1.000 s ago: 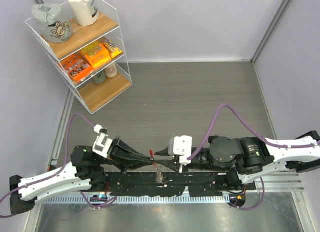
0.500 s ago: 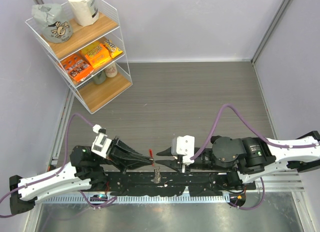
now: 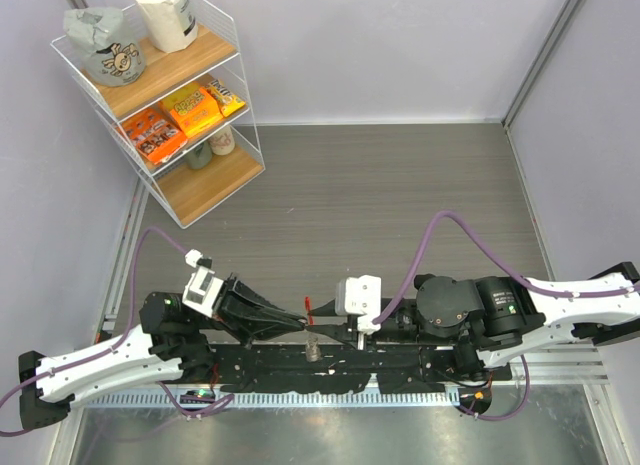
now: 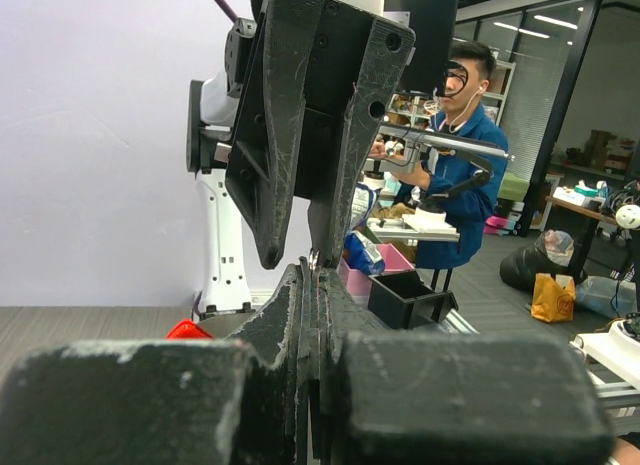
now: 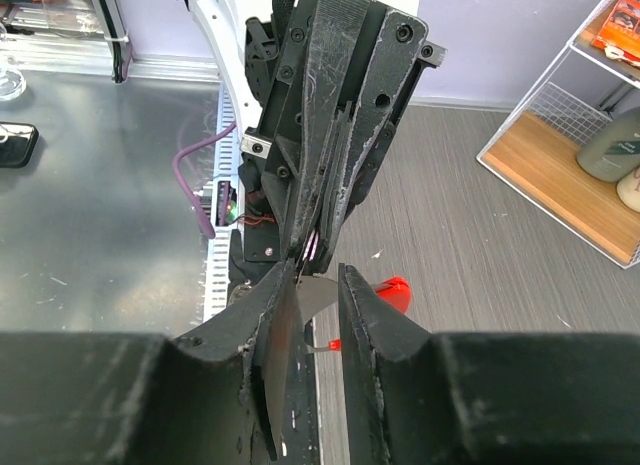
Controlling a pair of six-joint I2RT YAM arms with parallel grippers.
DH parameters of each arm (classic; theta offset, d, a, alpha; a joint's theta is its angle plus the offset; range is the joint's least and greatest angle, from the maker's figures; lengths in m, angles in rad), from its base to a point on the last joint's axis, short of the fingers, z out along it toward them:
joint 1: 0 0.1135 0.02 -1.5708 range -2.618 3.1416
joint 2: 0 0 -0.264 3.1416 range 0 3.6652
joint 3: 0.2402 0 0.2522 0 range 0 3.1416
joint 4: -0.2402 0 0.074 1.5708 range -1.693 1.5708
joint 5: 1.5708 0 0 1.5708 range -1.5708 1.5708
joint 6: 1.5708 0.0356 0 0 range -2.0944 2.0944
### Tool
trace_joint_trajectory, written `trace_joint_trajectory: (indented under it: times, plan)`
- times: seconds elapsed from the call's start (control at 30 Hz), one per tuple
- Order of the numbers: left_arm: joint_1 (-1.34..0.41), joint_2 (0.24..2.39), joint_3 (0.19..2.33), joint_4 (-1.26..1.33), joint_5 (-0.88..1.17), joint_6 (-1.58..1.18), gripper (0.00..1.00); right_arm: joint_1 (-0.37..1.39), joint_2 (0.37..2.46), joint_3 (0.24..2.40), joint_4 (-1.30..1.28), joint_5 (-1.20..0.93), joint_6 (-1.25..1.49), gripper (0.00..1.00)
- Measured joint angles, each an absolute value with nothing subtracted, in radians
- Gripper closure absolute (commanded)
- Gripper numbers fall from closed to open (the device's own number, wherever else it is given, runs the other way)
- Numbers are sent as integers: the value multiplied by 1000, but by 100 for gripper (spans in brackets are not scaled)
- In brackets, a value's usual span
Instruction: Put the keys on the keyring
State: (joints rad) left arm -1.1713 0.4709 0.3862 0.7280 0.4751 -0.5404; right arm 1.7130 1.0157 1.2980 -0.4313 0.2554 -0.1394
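Note:
My left gripper (image 3: 303, 323) and right gripper (image 3: 318, 313) meet tip to tip over the black rail. The left gripper (image 4: 313, 270) is shut on the keyring. A thin metal loop (image 4: 314, 260) shows at its tips, and the keyring's red arc (image 3: 308, 306) sticks out beside them. The right gripper (image 5: 315, 275) stands open, its fingers either side of the keyring's grey metal part (image 5: 322, 295), with the red arc (image 5: 395, 293) just outside one finger. A small silvery piece (image 3: 312, 350) dangles below the tips. I cannot make out the keys.
A white wire shelf rack (image 3: 240, 145) with snack packs and bags stands at the far left. The black rail (image 3: 400, 360) and a slotted metal strip (image 3: 330, 397) run along the near edge. Purple cables (image 3: 470, 230) loop above both arms.
The right gripper has shifted slightly left, closer onto the left gripper's tips. The dangling silvery piece has swung a little left. The left arm has held still.

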Motion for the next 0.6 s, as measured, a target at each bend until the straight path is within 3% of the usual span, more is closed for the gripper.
trace_joint_trajectory:
  times: [0.3,0.37,0.47,0.6]
  plan:
    - [-1171,471,387,728,476,-541,100,1713,1029,1300,-434,252,-140,75]
    - [-1171,471,387,729,476,-541,100,1713,1031,1301,-435,252,-141,80]
    - [-1171,471,387,735,477,-541,100,1713,1034,1306,-437,254,-147,94]
    - [-1171,471,387,742,480,-540,100,1713,1034,1306,-434,256,-151,94]
